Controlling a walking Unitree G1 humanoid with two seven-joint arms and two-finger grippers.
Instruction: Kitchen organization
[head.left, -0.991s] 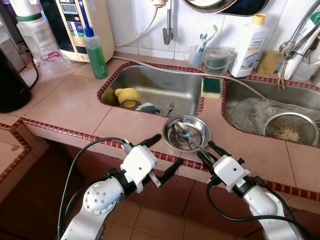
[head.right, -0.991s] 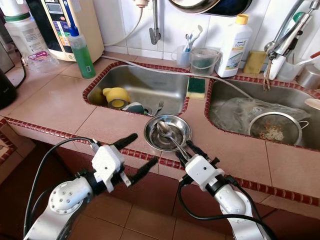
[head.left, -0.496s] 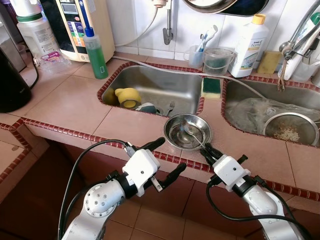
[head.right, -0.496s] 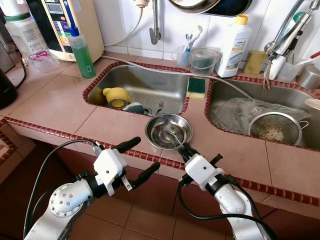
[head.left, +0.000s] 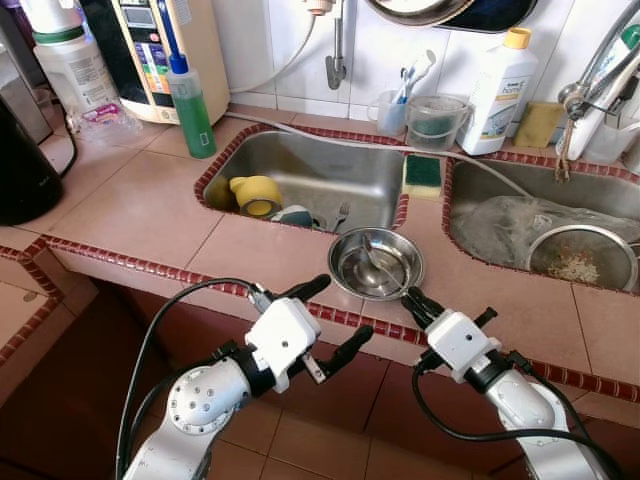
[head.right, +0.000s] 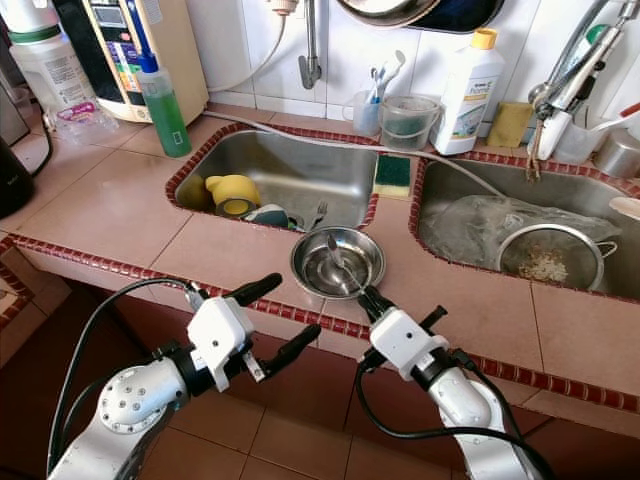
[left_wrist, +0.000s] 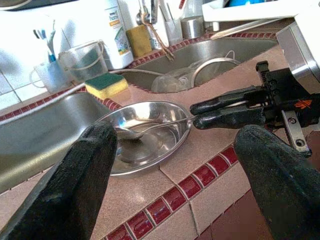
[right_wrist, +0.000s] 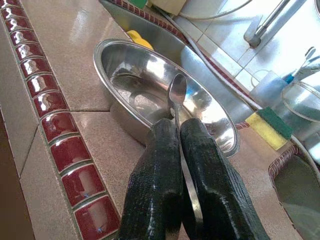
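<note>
The bowl (head.left: 376, 263) sits on the counter (head.left: 140, 205) near its front edge, just before the left sink (head.left: 310, 180). A spoon (head.left: 372, 257) lies in the bowl, its handle reaching out over the near rim. Right of the bowl and behind lies the right sink (head.left: 545, 225), holding a strainer (head.left: 583, 257). A sponge (head.left: 422, 171) rests behind the bowl, between the sinks. A cup (head.left: 256, 194) lies in the left sink. Far left of the bowl, behind, stands a bottle (head.left: 191, 105).
</note>
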